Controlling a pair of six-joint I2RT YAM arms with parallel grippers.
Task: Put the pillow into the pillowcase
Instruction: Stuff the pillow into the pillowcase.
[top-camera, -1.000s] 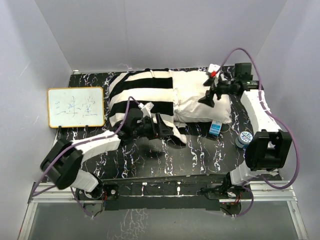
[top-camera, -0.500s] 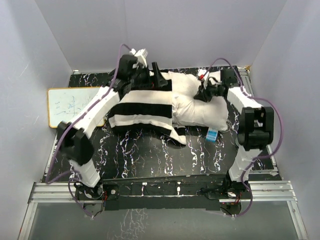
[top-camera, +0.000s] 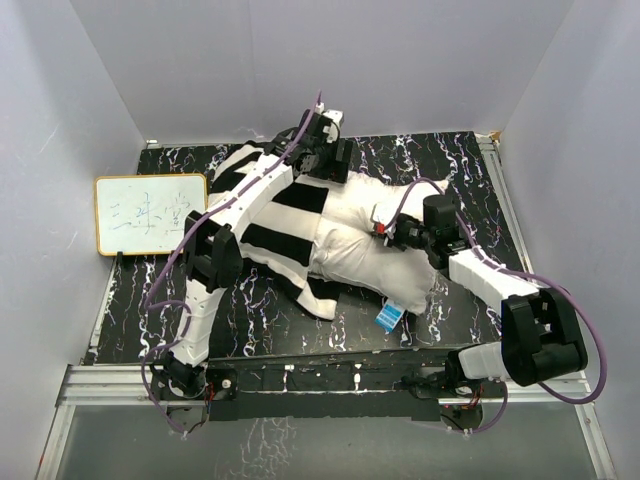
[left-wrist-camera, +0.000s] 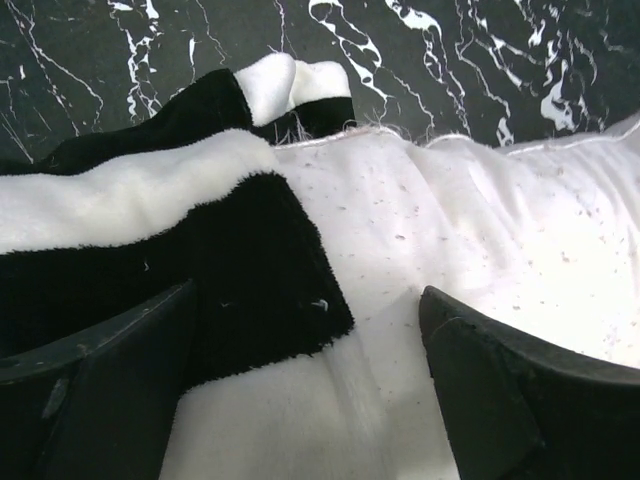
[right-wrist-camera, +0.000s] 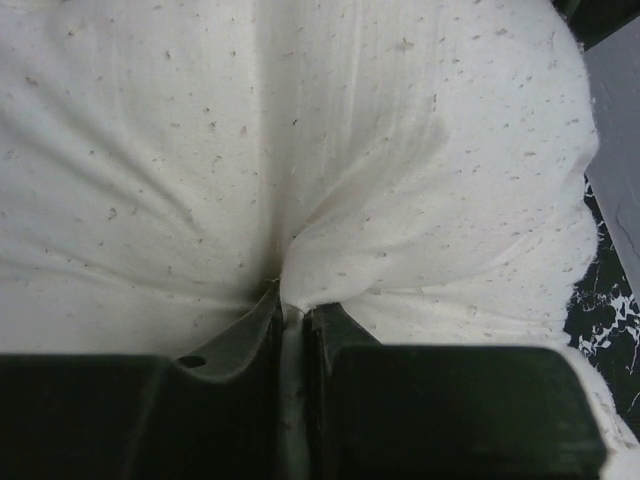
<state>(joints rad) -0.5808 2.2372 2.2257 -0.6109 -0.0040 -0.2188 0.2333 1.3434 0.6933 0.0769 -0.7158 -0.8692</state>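
**Pillow (top-camera: 372, 238) partway inside striped pillowcase (top-camera: 268, 215)**

Pressed together on a pinched fold of bare white pillow cloth at the right gripper (right-wrist-camera: 292, 310). Spread wide and gripping nothing at the left gripper (left-wrist-camera: 308, 300), one finger on each side of the pillowcase's open edge. Sheathed at the left end only, with the right end sticking out uncovered. Lying slantwise across the middle of the table (top-camera: 470, 160), from the far edge towards the near right corner.
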